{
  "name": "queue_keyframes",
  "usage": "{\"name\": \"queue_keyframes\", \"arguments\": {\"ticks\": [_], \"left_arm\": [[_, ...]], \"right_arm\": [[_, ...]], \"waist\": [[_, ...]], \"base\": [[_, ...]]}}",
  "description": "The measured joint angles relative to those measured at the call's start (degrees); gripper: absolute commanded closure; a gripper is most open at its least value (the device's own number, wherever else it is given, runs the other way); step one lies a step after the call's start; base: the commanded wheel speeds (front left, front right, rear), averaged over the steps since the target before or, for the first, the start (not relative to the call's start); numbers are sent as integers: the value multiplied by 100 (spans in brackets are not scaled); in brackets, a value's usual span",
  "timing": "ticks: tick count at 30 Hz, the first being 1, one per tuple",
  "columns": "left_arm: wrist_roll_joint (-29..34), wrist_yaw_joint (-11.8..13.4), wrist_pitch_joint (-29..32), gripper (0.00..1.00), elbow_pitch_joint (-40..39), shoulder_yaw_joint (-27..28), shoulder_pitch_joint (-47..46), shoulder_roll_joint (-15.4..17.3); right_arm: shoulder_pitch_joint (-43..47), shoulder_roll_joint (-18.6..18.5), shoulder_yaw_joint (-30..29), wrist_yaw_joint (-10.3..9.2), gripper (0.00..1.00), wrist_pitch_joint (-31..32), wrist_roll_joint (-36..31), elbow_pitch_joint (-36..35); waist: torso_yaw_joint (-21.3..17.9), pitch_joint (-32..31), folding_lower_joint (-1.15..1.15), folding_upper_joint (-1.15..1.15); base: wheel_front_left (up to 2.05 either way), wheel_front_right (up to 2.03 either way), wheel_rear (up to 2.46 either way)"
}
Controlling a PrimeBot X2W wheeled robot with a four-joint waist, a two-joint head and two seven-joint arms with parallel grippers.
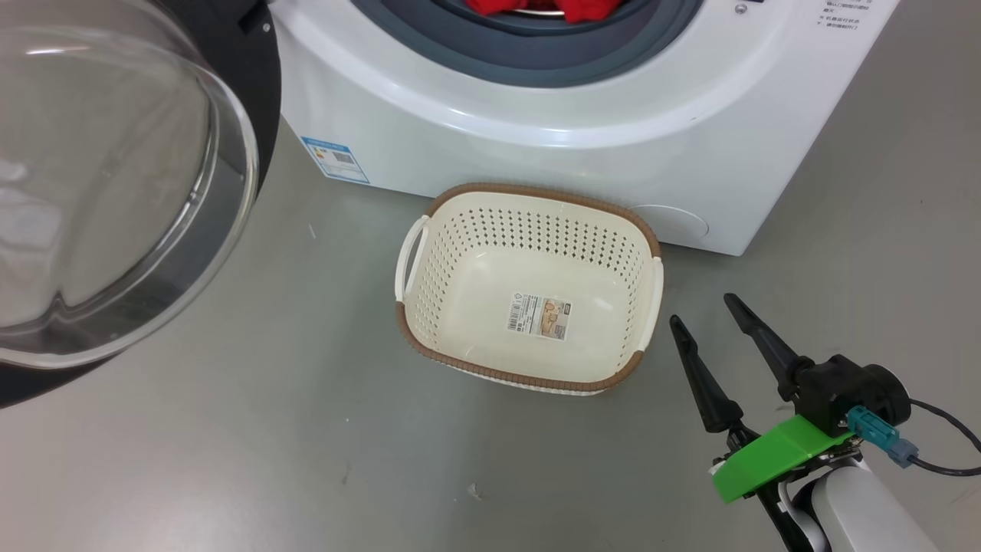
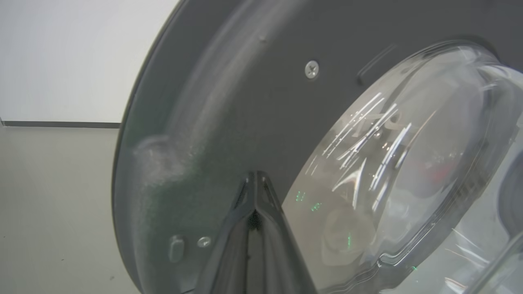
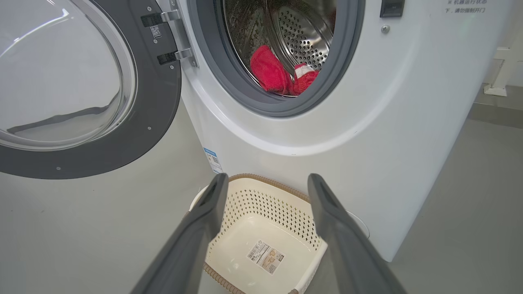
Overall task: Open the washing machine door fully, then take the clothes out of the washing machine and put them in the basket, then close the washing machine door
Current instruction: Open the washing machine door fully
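The washing machine (image 1: 552,146) (image 3: 367,134) stands with its round black door (image 1: 115,192) (image 3: 81,98) swung out to the left, the glass bowl bulging inward. Red clothes (image 3: 282,75) (image 1: 552,8) lie in the steel drum behind the grey gasket. On the floor in front of the machine sits the cream basket (image 1: 644,307) (image 3: 261,196), with just a paper label on its bottom. My right gripper (image 1: 705,310) (image 3: 265,181) hovers open, right of the basket and holding nothing. My left gripper (image 2: 255,175) is shut, its tips right against the door's (image 2: 245,102) inner face beside the glass.
Bare grey floor (image 1: 268,429) spreads around the basket and under the door. A white wall (image 2: 61,57) rises behind the door. The door's hinge (image 3: 171,36) sits at the machine's left edge. A white fitting (image 3: 504,71) stands on the floor far right of the machine.
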Motion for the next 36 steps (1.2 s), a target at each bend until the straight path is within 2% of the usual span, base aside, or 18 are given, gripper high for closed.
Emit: {"name": "queue_keyframes", "arguments": {"ticks": [18, 27, 28, 29, 30, 31, 32, 36], "left_arm": [[24, 0, 1, 100, 344, 0, -177, 132], [-129, 0, 1, 99, -76, -168, 436, -82], [-148, 1, 1, 76, -131, -202, 514, -122], [-171, 1, 1, 59, -188, -268, 601, -145], [-179, 1, 1, 47, -255, -343, 694, -171], [-181, 1, 1, 16, -335, -390, 779, -216], [-192, 1, 1, 0, -409, -441, 863, -258], [-246, 1, 1, 0, -792, -714, 1259, -448]], "right_arm": [[-53, 23, 32, 0, 0, 0, -16, 3], [-34, 40, 31, 0, 0, 0, -4, 8], [-14, 41, 30, 0, 0, 0, 7, 8], [20, 46, 30, 0, 0, 0, 26, 8], [50, 49, 30, 0, 0, 0, 31, 12], [69, 51, 29, 0, 0, 0, 31, 13], [87, 52, 25, 0, 0, 0, 32, 11], [185, 67, 9, 0, 0, 0, 74, 9]], "waist": [[3, -114, 0, 0], [27, -389, 0, 0], [30, -425, 0, 0], [34, -463, 0, 0], [38, -501, 0, 0], [43, -538, 0, 0], [48, -575, 0, 0], [62, -721, 0, 0]], "base": [[0, 0, 0], [0, 0, 0], [0, 0, 0], [0, 0, 0], [0, 0, 0], [0, 0, 0], [0, 0, 0], [0, 0, 0]]}}
